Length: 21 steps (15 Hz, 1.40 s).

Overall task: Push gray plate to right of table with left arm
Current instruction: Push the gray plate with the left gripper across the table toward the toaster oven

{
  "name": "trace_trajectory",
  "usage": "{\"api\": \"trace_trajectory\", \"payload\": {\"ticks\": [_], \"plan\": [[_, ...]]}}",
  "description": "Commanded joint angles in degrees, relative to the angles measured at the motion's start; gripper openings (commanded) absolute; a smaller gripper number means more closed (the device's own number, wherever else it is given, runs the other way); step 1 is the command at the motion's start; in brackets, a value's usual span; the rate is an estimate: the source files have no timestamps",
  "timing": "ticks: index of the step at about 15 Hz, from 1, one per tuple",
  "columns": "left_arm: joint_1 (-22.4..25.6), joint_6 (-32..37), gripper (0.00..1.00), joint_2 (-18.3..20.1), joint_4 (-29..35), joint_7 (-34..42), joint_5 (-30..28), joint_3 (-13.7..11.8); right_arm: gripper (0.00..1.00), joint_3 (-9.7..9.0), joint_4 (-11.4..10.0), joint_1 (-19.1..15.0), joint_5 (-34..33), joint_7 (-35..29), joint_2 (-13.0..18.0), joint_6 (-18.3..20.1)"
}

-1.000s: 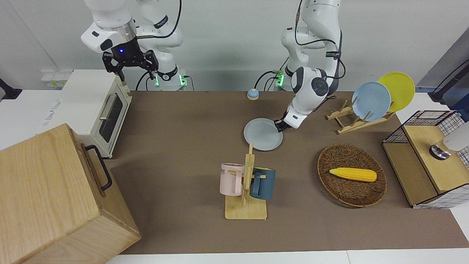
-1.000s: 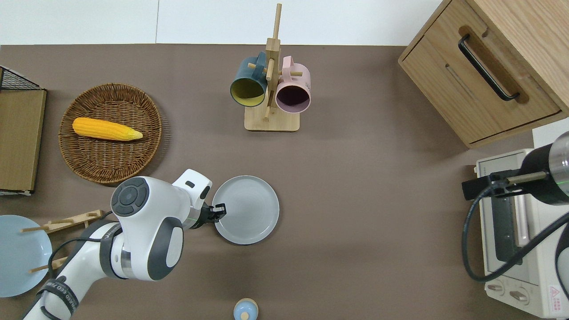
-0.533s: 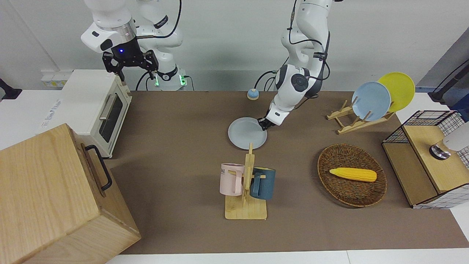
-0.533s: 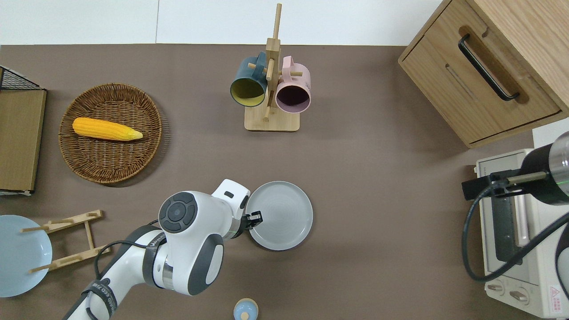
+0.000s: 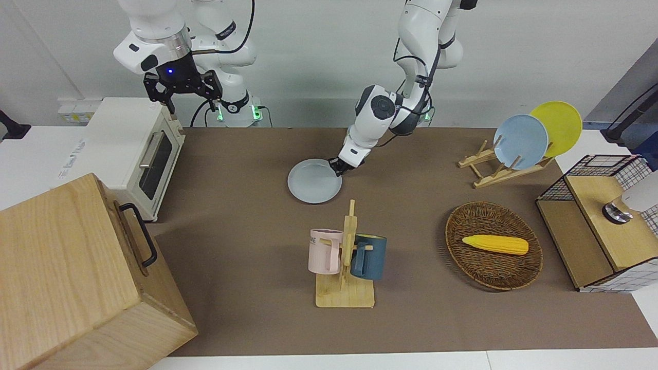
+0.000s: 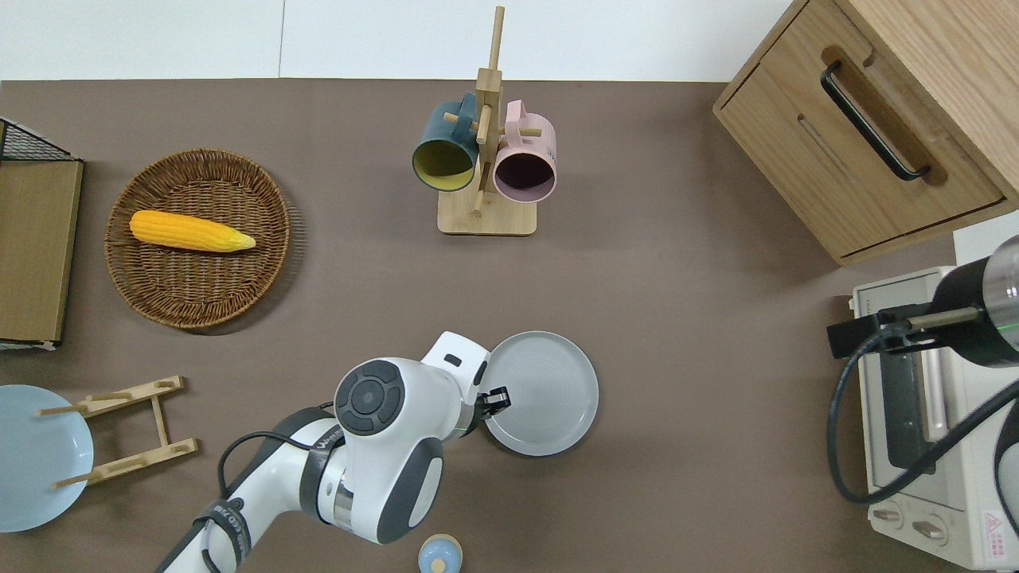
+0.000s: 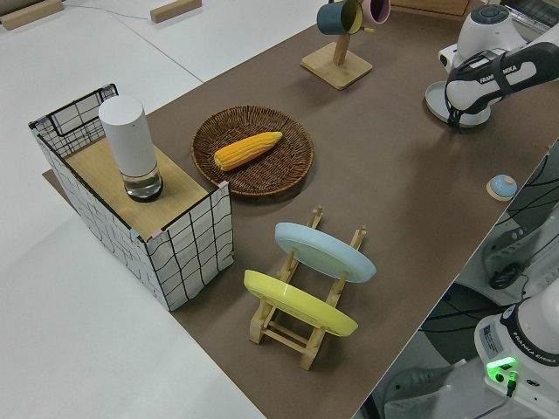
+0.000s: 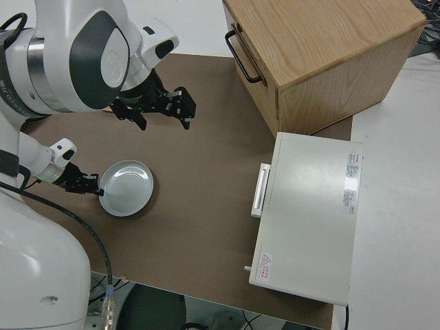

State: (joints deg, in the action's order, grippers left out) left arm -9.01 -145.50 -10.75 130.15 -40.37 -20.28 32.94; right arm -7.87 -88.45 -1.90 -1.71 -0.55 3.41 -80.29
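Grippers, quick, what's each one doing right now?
Left gripper: at the gray plate's rim; closed on it.
Right gripper: open, empty, parked.

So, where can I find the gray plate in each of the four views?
Front view: gray plate, centre, nearer the robots than the mug stand.
Overhead view: lower centre.
Left side view: upper corner, mostly hidden by the left arm.
Right side view: lower part.
Shared landmark: the left gripper at its rim.
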Motion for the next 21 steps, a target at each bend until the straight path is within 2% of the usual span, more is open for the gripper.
{"api": "trace_trajectory", "payload": {"ticks": [1,8,9,10,11,13,14,17,21], "plan": [[-3.0,-2.3,0.0,-2.8,-3.0,-3.7,-0.6,-0.4,0.996,-1.09,0.0,-1.4,-0.5,0.5,0.5,0.8],[-4.7,-3.1,0.0,-4.6,-4.3,-5.0,-0.1,-0.4,0.996,-1.09,0.0,-1.4,-0.5,0.5,0.5,0.8],[-5.0,-3.1,0.14,-4.8,-4.7,-5.0,0.0,-0.4,0.996,-1.09,0.0,-1.4,-0.5,0.5,0.5,0.8],[-5.1,-3.1,0.34,-4.9,-5.1,-4.9,0.0,-0.4,0.996,-1.09,0.0,-1.4,-0.5,0.5,0.5,0.8],[-5.1,-3.1,0.49,-4.9,-5.1,-4.9,0.0,-0.4,0.996,-1.09,0.0,-1.4,-0.5,0.5,0.5,0.8],[-5.1,-3.1,0.92,-4.9,-5.2,-4.9,0.1,-0.4,0.996,-1.09,0.0,-1.4,-0.5,0.5,0.5,0.8],[-5.1,-3.1,0.99,-4.9,-5.3,-5.4,0.2,-0.5,0.996,-1.09,0.0,-1.4,-0.5,0.5,0.5,0.8],[-4.8,-1.8,0.99,-4.4,-5.4,-6.7,3.1,-1.0,0.996,-1.09,0.0,-1.4,-0.5,0.5,0.5,0.8],[-1.2,8.1,0.99,-1.3,-5.9,-5.9,10.5,-2.3,0.996,-1.09,0.0,-1.4,-0.5,0.5,0.5,0.8]]}}
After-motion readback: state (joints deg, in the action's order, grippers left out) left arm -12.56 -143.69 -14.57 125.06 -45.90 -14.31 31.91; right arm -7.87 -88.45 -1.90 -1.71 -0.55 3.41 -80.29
